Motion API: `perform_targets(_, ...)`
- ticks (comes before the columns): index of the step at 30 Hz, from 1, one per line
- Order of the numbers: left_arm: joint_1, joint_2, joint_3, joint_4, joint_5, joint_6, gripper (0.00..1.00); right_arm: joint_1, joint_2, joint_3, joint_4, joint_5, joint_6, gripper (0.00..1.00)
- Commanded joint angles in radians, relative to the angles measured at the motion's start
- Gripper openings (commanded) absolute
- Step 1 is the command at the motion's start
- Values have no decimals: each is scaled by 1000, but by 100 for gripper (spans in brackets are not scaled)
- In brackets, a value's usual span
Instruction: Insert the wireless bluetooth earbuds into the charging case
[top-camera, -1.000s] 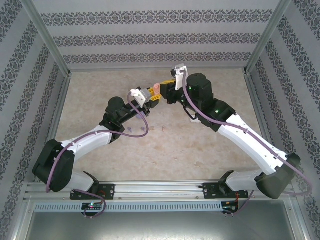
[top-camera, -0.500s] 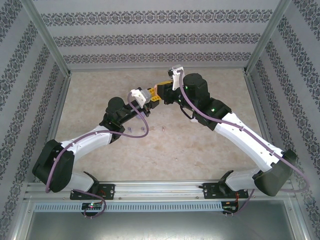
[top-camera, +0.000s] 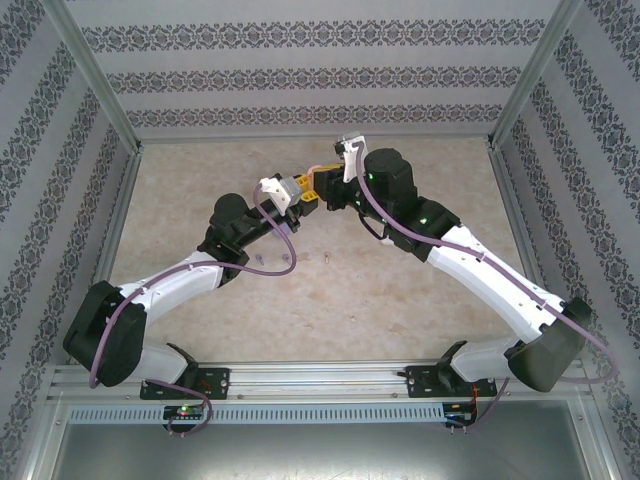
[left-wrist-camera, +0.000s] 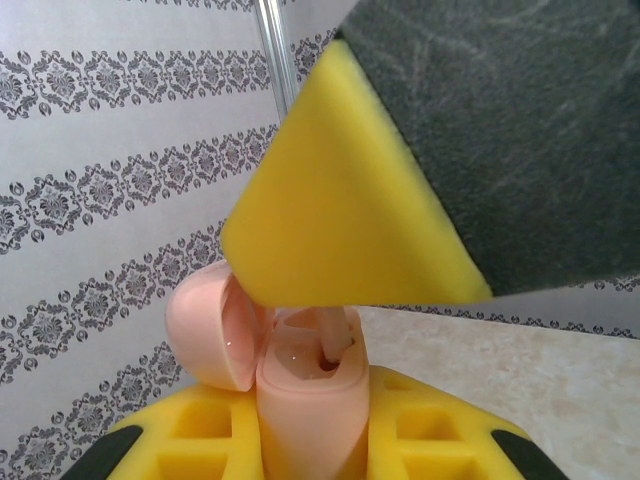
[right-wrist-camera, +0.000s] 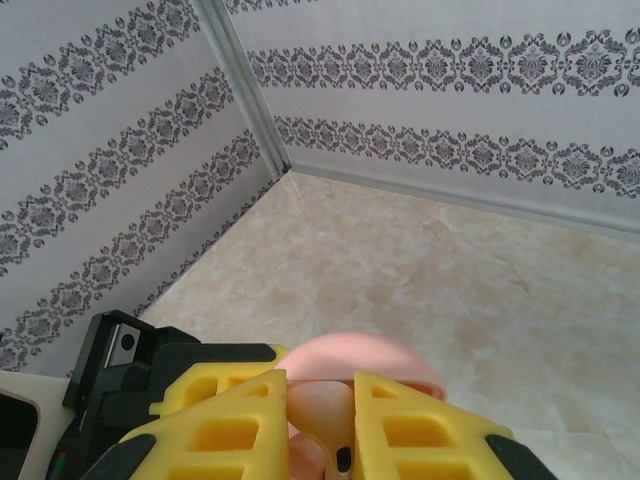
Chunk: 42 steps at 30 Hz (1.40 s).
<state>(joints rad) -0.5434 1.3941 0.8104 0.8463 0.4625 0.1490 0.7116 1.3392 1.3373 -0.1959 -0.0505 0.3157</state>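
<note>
A pinkish-beige charging case (left-wrist-camera: 300, 430) stands upright in my left gripper (left-wrist-camera: 312, 415), which is shut on it, with the lid (left-wrist-camera: 205, 330) swung open to the left. My right gripper (right-wrist-camera: 320, 405) is shut on a pinkish-beige earbud (right-wrist-camera: 330, 410). In the left wrist view that earbud's stem (left-wrist-camera: 335, 338) dips into the case's right-hand socket, under the right gripper's yellow finger (left-wrist-camera: 340, 210). From above, the left gripper (top-camera: 303, 196) and right gripper (top-camera: 325, 186) meet tip to tip over the far middle of the table.
Several loose tiny earbuds lie in a row on the beige table (top-camera: 400, 290) near the left forearm: two purple earbuds (top-camera: 262, 260) (top-camera: 288, 258) and two pale earbuds (top-camera: 308, 256) (top-camera: 328, 256). Patterned walls and metal posts close off three sides.
The right gripper has moved left and closer to the left gripper, bringing the earbud down onto the open case. The left arm has held still.
</note>
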Motion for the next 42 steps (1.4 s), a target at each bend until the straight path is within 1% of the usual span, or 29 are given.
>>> perform_targets(1, -14, -31, 40, 31, 17, -6, 0, 2, 11, -16, 9, -16, 10, 18)
perform_targets(8, -13, -26, 52, 26, 16, -9, 0, 20, 28, -20, -6, -75, -10, 17)
perform_targets(15, -13, -28, 56, 21, 10, -6, 0, 33, 41, -25, -32, -70, -36, 16)
perform_targets(22, -13, -37, 48, 32, -8, -8, 0, 33, 9, -65, -28, -41, -35, 16)
perform_targets(28, -13, -41, 50, 30, -5, -13, 0, 34, 10, -67, -30, -59, -33, 17)
perform_targets(30, -13, -40, 53, 28, -3, -15, 0, 34, 14, -61, -30, -56, -30, 20)
perform_targets(35, -13, -37, 55, 21, 7, -16, 0, 32, 17, -27, -37, -10, -4, 41)
perform_targets(37, -13, -35, 55, 20, 11, -19, 0, 29, 15, -12, -37, 2, 5, 43)
perform_targets(42, -13, -30, 56, 26, 9, -25, 0, 22, 14, 36, -46, 19, 29, 53)
